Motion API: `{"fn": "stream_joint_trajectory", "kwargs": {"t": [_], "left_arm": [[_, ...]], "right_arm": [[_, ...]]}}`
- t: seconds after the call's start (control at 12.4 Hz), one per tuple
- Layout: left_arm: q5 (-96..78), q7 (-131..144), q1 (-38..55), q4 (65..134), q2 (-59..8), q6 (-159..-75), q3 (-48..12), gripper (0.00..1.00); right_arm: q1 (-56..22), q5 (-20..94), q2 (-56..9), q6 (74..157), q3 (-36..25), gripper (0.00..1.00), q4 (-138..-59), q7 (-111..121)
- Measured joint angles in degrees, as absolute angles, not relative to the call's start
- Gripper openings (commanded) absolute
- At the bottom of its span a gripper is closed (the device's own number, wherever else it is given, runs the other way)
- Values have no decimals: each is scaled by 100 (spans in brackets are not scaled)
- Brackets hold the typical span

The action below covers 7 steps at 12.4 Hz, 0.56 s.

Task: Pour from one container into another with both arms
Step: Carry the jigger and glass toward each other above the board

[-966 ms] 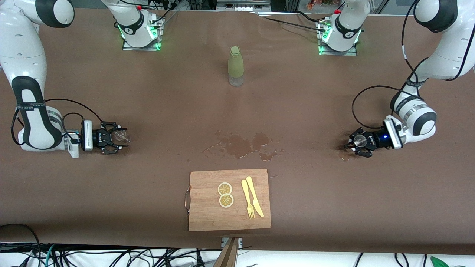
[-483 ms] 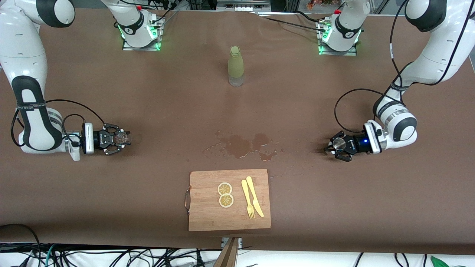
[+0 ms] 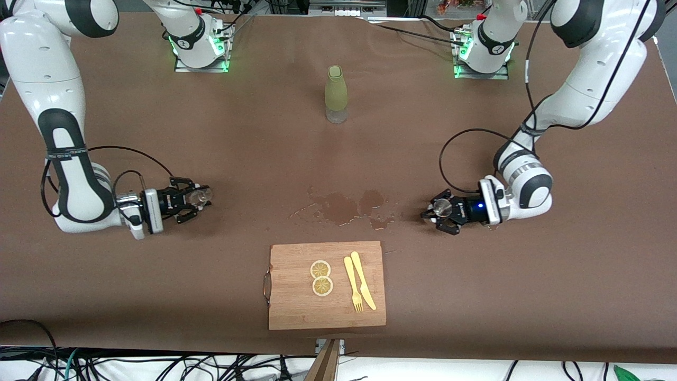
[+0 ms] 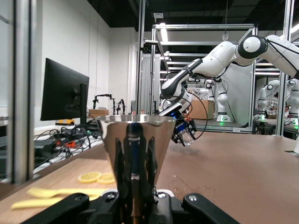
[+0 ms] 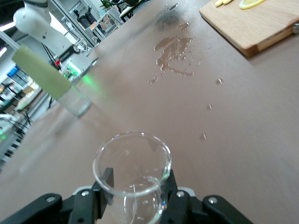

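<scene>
My left gripper (image 3: 440, 210) is shut on the shiny silver metal cup (image 3: 442, 209), low over the table just beside the wet patch, toward the left arm's end. In the left wrist view the silver cup (image 4: 135, 140) stands upright between the fingers (image 4: 119, 186), mouth up. My right gripper (image 3: 198, 197) is shut on the tiny clear glass cup (image 3: 201, 196) over the table toward the right arm's end. Seen from the right wrist, the glass cup (image 5: 132, 172) sits upright between the pads (image 5: 107, 179). A wide stretch of table separates the two cups.
A wet patch (image 3: 346, 206) darkens the middle of the table. A wooden cutting board (image 3: 326, 309) with lemon slices (image 3: 321, 278), a yellow fork and knife (image 3: 359, 286) lies nearer the camera. The tall olive-green bottle (image 3: 336, 95) stands between the arm bases.
Both arms have carried their cups toward the middle of the table; the left gripper travelled farther and now hangs at the wet patch's edge. The left grip is unchanged; the right gripper has closed on the glass cup.
</scene>
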<state>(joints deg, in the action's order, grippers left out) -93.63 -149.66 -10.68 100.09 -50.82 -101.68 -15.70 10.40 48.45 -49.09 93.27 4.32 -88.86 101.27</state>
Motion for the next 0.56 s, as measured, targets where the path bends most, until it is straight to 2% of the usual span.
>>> {"fn": "stream_joint_trajectory", "kwargs": {"t": [0.4,0.56], "left_arm": [[-9663,-14974,-508,9373,-5481,-10436,-1576,0],[-9869,-14984,-241,9228,-5576,-10579,-1578,0]], "right_arm": [[853,4854,-4834,9341,983,17,-8514,8068],[851,4857,-4832,9589,1272,17,-8422,7399]]}}
